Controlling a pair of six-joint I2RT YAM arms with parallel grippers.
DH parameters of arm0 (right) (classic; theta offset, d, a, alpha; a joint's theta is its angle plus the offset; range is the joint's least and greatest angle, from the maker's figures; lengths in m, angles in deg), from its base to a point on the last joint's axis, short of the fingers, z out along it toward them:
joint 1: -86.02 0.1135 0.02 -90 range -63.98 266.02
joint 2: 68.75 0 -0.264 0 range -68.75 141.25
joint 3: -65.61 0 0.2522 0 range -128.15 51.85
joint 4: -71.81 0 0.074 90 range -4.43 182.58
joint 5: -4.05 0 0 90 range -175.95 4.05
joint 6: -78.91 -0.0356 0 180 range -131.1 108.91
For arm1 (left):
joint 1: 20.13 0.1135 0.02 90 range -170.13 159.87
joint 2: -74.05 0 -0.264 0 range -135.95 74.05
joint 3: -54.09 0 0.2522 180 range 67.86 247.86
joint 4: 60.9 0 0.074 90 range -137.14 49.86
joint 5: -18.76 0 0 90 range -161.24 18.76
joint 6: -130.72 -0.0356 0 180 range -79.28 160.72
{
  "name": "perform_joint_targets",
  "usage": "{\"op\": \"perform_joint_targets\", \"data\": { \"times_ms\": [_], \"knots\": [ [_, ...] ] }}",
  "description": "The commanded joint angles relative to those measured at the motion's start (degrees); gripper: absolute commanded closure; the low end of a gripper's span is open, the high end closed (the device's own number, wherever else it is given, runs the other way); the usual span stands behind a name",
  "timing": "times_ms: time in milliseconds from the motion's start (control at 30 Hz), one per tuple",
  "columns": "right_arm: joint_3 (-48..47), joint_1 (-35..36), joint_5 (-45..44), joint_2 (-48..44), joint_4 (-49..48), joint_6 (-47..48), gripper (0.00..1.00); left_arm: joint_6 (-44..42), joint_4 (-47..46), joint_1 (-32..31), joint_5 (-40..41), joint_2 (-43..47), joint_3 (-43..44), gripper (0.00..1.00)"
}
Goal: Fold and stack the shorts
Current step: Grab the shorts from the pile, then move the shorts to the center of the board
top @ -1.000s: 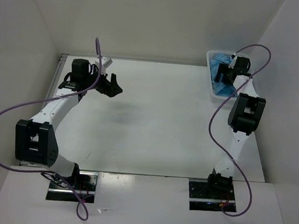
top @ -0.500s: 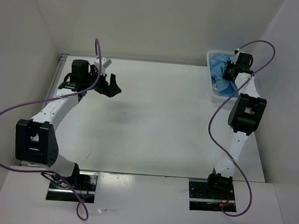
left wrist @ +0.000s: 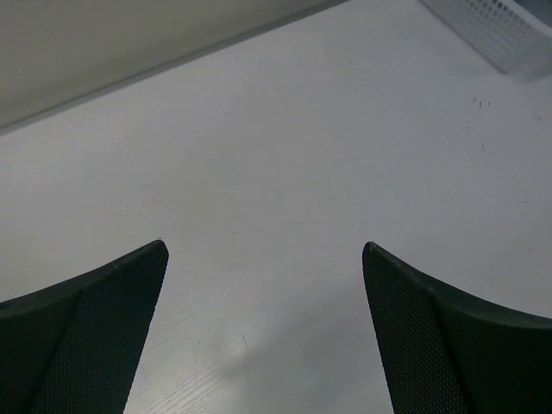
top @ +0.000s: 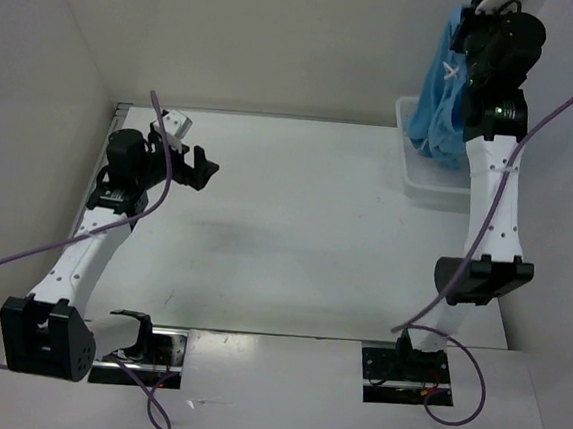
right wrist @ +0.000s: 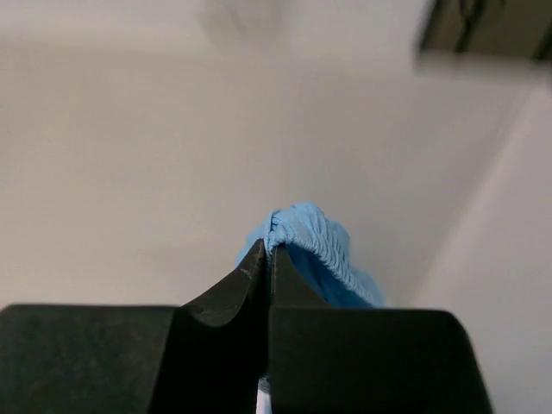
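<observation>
The light blue shorts (top: 445, 93) hang in the air at the far right, their lower end reaching down to the white basket (top: 432, 184). My right gripper (top: 464, 39) is raised high and shut on their gathered waistband (right wrist: 321, 240), which bulges out past the pinched fingertips (right wrist: 255, 264). My left gripper (top: 198, 167) hovers over the far left of the table, jaws wide open, with only bare tabletop between its fingers (left wrist: 103, 319).
The white mesh basket stands against the right wall at the back of the table; its corner (left wrist: 492, 26) shows at the upper right of the left wrist view. White walls close in the table on the left, back and right.
The right gripper shut on the shorts in the basket, then rose high, lifting them out. The left arm drew back a little towards the left.
</observation>
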Motion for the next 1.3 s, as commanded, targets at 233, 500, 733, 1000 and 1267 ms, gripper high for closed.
{"op": "perform_joint_targets", "data": {
  "times_ms": [233,500,733,1000,1267],
  "knots": [
    [-22.28,25.34,3.51,-6.15,0.16,11.49,1.00,-0.27,-6.18,1.99,3.01,12.70,-4.60,0.00],
    [-10.56,26.24,4.05,-6.76,3.86,-0.02,1.00,-0.27,-3.81,5.07,5.47,17.19,-6.26,0.00],
    [24.17,26.24,-2.54,-13.69,3.77,-4.86,0.90,-0.27,4.08,5.07,0.82,16.05,-6.27,0.00],
    [54.70,24.31,-1.93,-21.79,-1.67,-2.48,0.26,-0.27,20.01,-1.77,-5.43,13.94,-6.88,0.00],
    [55.24,22.02,-1.93,-17.59,-6.51,-3.01,0.29,-0.27,14.13,-21.34,-3.33,-2.31,-3.63,0.00]
  ]
}}
